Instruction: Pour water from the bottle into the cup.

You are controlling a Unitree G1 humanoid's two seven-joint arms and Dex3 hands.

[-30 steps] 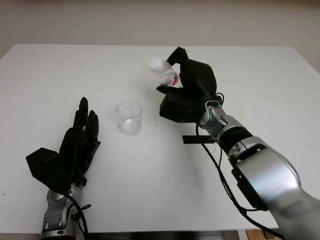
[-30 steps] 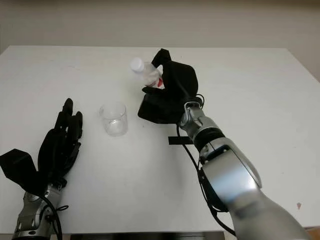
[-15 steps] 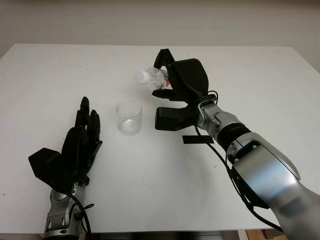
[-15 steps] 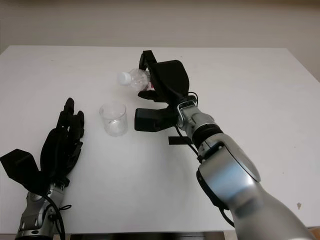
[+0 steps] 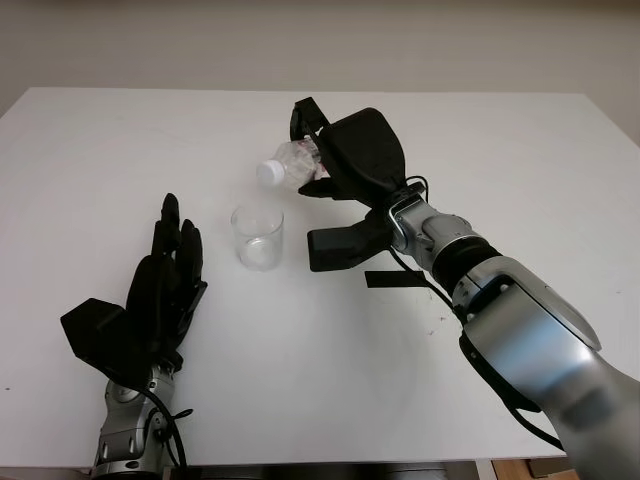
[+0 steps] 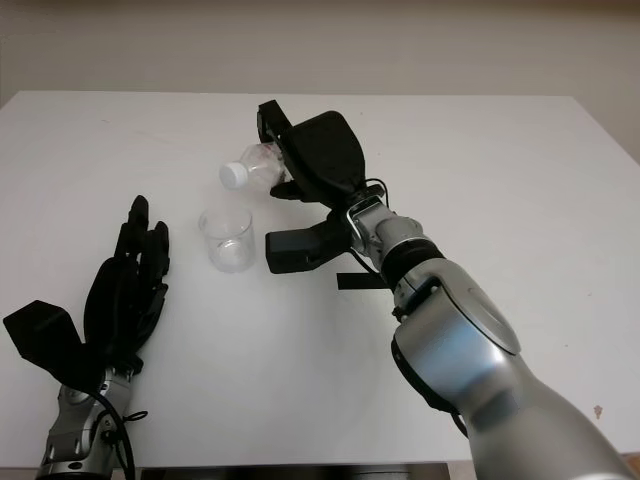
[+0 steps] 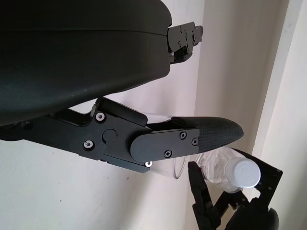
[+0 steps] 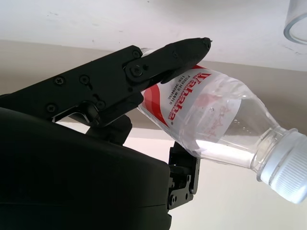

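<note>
bottle (image 8: 211, 120) | red-and-white label | upside-down word, seemingly "Wahaha" | smaller print below unreadable

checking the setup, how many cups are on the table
1: a clear cup stands on the white table, just below the bottle tilted in the right hand.

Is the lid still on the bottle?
Yes, shut. The white cap sits on the tipped bottle that the right hand holds over the cup.

My matt black plastic right hand (image 5: 345, 165) grips a clear glossy plastic bottle (image 8: 216, 120) with ribbed white cap (image 8: 285, 165), above a transparent cup (image 5: 258, 236) on the smooth white table (image 5: 100, 150).
</note>
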